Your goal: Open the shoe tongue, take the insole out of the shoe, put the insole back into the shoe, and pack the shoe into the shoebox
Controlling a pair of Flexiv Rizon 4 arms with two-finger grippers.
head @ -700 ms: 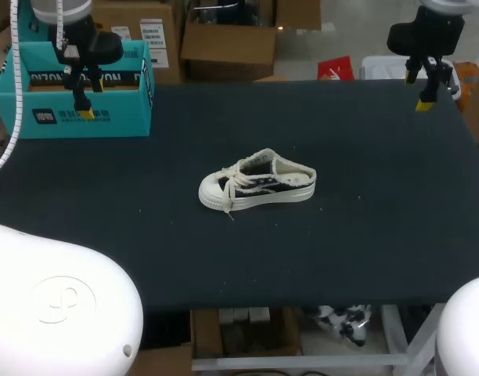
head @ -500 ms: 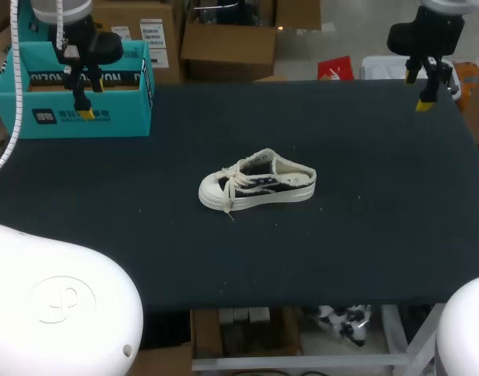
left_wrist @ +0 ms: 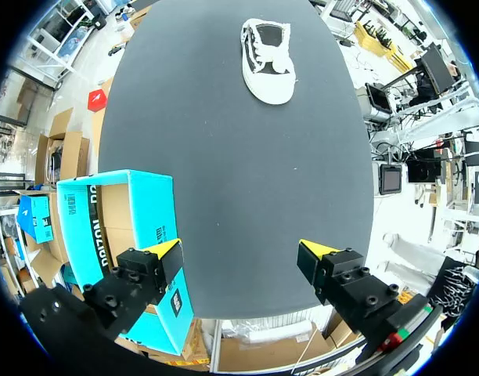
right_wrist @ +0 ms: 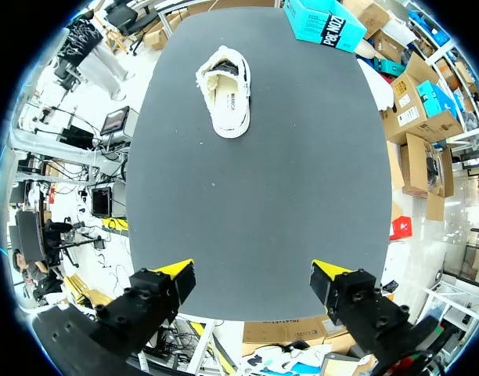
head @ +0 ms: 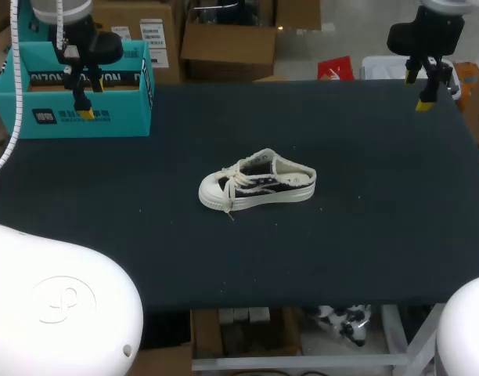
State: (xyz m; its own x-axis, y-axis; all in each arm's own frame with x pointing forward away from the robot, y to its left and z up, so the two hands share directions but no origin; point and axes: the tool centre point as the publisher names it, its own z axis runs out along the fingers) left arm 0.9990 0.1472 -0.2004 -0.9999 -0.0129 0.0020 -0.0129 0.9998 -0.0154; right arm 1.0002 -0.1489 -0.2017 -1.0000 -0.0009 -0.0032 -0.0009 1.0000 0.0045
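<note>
From the head view, our left tool (head: 77, 98) hangs over the open top of the teal shoebox (head: 106, 117), which stands at the far corner of the dark counter (head: 365, 235) on our left arm's side. Our right tool (head: 417, 90) hangs above the opposite far corner. The shoe (head: 257, 185), black canvas with white sole, toe cap and laces, stands upright on its sole well apart from both tools, roughly between them and nearer to us. Its toe points toward the left tool's side.

From the left wrist view, our left tool (left_wrist: 241, 251) has its yellow-tipped fingers spread wide, with nothing between them but bare counter (left_wrist: 239, 172). The shoebox (left_wrist: 75, 235) lies just beside and partly under one finger, its open top showing a brown cardboard inside. The shoe (left_wrist: 268, 59) is far ahead of the tool, toe toward it.

From the right wrist view, our right tool (right_wrist: 253, 272) is likewise spread wide and holds nothing. The shoe (right_wrist: 226, 94) sits well ahead of it on the counter (right_wrist: 255, 180), heel toward the tool, its opening showing a pale inside. The shoebox (right_wrist: 325, 23) lies farther ahead still, beyond the shoe and off to one side.
</note>
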